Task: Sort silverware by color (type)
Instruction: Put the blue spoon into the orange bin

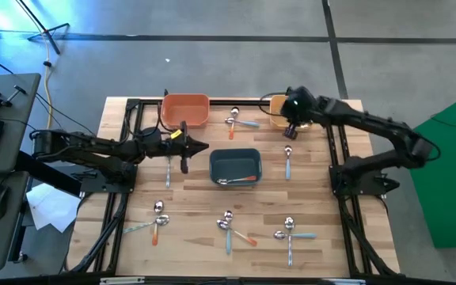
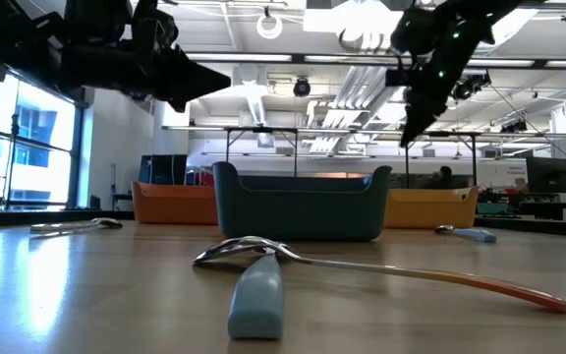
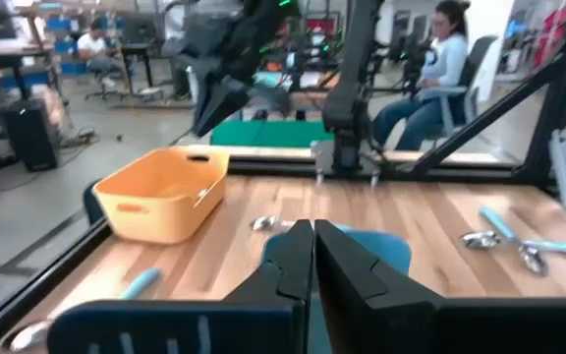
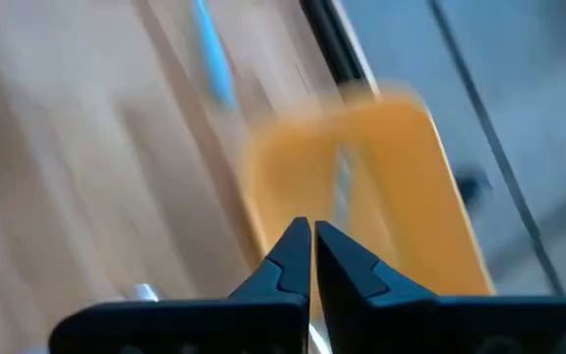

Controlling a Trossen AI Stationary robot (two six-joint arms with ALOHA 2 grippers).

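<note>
Spoons lie scattered on the wooden table: a light blue and an orange-handled pair (image 1: pixel 240 120) at the far side, a blue one (image 1: pixel 288 158), a silver one (image 1: pixel 169 170), and groups near the front (image 1: pixel 158 218), (image 1: pixel 228 226), (image 1: pixel 290 233). One orange-handled spoon (image 1: pixel 240 180) lies in the dark blue bin (image 1: pixel 234 154). A silver spoon (image 3: pixel 204 192) lies in the yellow bin (image 3: pixel 160 197). My left gripper (image 1: pixel 204 146) hangs shut and holds nothing, level, just left of the dark blue bin. My right gripper (image 1: pixel 289 133) hangs shut and holds nothing, above the yellow bin (image 4: pixel 381 177).
An orange bin (image 1: pixel 184 109) stands at the far left of the table. A black frame (image 1: pixel 133 107) runs around the tabletop. The right arm (image 1: pixel 370 123) reaches in from the right. People sit in the room beyond the table (image 3: pixel 440 59).
</note>
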